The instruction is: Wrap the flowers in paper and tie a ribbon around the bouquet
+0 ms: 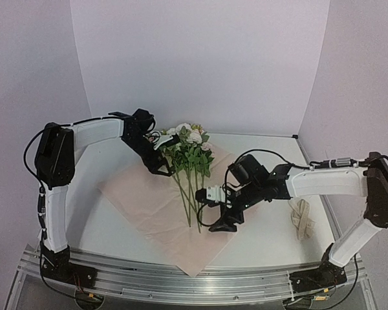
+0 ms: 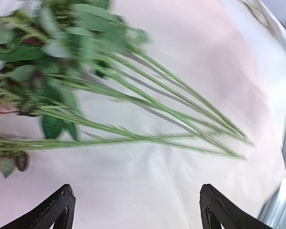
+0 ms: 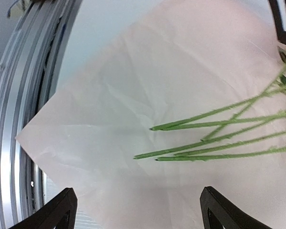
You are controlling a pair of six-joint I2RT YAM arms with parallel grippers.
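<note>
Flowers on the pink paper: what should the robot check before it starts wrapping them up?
1. Flowers lying on the paper: ok.
2. Stem ends inside the paper's edge: ok.
3. Left gripper open and empty: ok.
4. Right gripper open and empty: ok.
5. Ribbon off the paper, on the table to the right: ok.
6. Paper smooth under the stems: cannot tell; light creases show nearby.
</note>
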